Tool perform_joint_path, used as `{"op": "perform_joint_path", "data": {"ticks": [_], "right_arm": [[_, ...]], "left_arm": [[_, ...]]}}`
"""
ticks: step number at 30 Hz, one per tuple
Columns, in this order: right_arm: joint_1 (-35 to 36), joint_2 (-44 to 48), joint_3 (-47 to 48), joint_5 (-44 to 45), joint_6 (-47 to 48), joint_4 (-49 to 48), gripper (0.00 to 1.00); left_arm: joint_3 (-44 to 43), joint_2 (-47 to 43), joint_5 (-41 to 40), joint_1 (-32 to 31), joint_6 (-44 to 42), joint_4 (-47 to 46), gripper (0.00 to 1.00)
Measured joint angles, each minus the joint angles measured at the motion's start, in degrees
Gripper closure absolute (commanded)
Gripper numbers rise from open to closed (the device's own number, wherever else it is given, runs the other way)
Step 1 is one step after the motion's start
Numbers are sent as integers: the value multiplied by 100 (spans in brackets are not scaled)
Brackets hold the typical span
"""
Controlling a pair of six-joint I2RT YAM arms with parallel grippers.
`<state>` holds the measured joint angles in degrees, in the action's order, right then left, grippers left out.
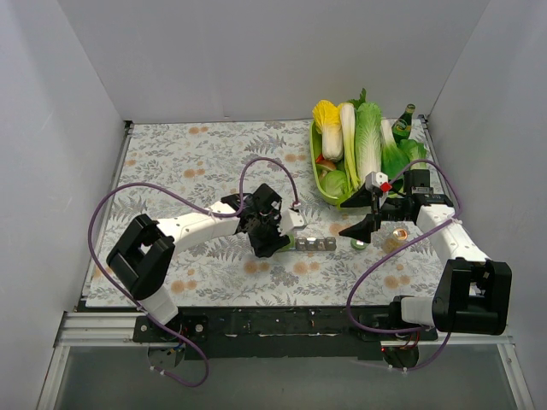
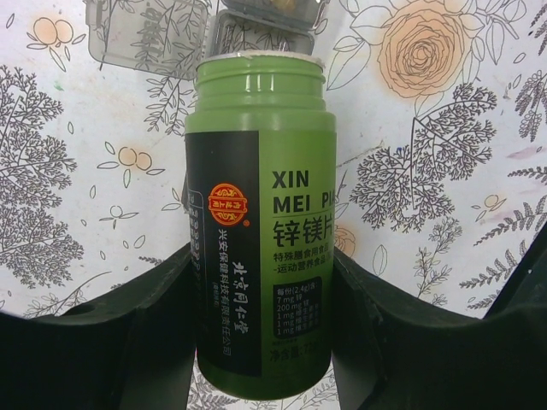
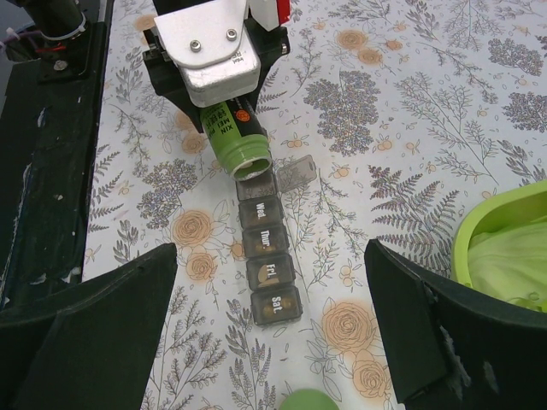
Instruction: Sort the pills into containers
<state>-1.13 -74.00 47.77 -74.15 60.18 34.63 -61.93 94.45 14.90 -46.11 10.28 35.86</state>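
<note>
The containers are a grey strip (image 3: pixel 267 256) of day-labelled compartments (Wed., Thur., Fri., Sat.), also seen in the top view (image 1: pixel 314 244). Brownish pills show through the Fri. and Sat. lids. One lid (image 3: pixel 297 173) at the far end stands open. My left gripper (image 1: pixel 273 232) is shut on a green pill bottle (image 2: pixel 256 231), uncapped and tilted, its mouth (image 3: pixel 250 163) right over the strip's open end compartment. My right gripper (image 3: pixel 272 248) is open and empty, hovering above the strip's Sat. end (image 1: pixel 359 229).
The bottle's green cap (image 3: pixel 306 401) lies on the cloth just past the Sat. end (image 1: pixel 359 244). A small round orange-brown thing (image 1: pixel 399 232) sits to its right. A green tray (image 1: pixel 320 184) of vegetables with a green glass bottle (image 1: pixel 403 124) stands at the back right.
</note>
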Motion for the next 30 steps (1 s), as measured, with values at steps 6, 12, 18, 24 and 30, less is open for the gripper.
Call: {"op": "perform_joint_path", "data": {"ticks": [6, 12, 18, 24, 30], "right_arm": [[-2, 0, 0, -2, 0, -2, 2], [-4, 0, 0, -2, 0, 0, 2], [-4, 0, 0, -2, 0, 0, 2], [-35, 0, 0, -7, 0, 0, 2], [-37, 0, 0, -20, 0, 0, 2]], "left_arm": [[-155, 68, -103, -52, -24, 109, 100], [-210, 107, -195, -103, -50, 188, 100], [-337, 190, -258, -149, -87, 284, 100], [-448, 199, -376, -197, -111, 385, 100], [-501, 315, -463, -223, -133, 457, 100]]}}
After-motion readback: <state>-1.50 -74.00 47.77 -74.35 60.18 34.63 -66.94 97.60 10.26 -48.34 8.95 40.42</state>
